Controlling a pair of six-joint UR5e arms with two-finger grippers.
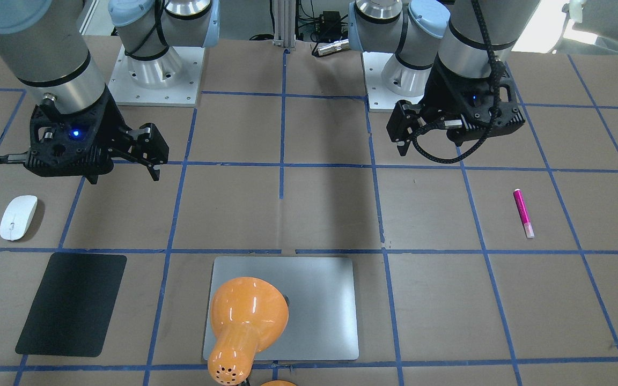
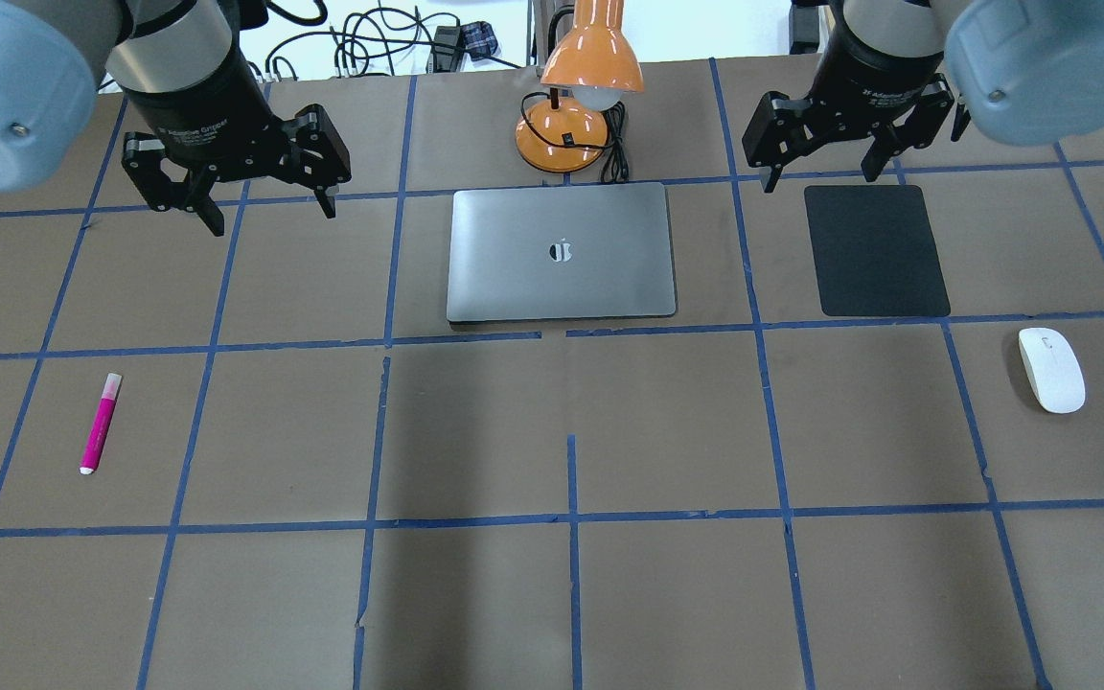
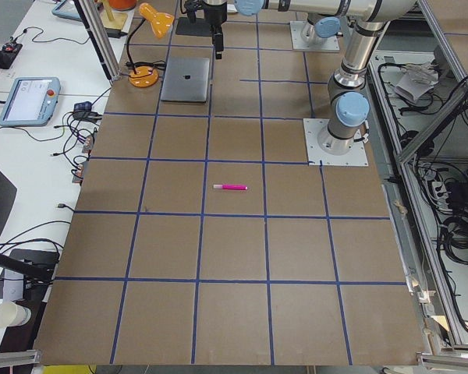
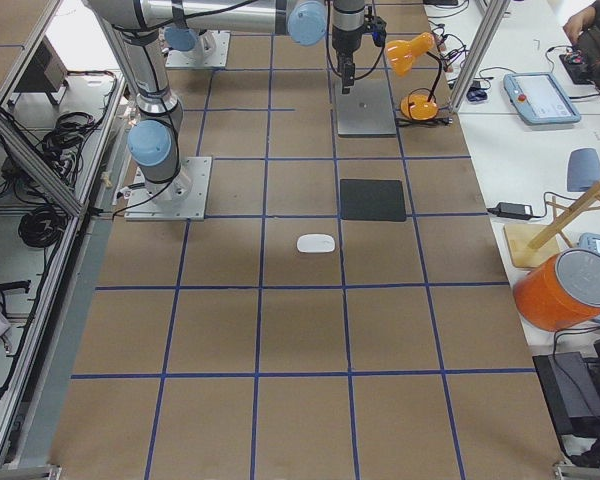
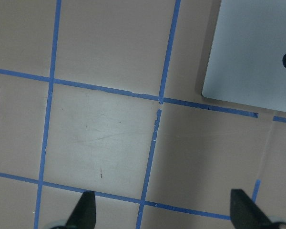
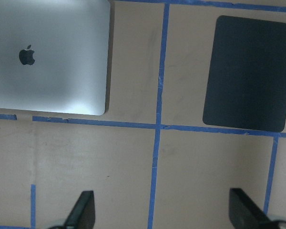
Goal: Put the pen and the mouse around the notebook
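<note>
Gaping wide, left jaws well apart from pen, right jaws from mouse.

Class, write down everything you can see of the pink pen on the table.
The pen is a short, thin magenta stick, plastic-looking, with a pale translucent cap at the end pointing away from the robot. It lies flat on the brown table, inside one blue-taped square on the robot's left side, apart from the notebook. Only the table touches it.
</note>
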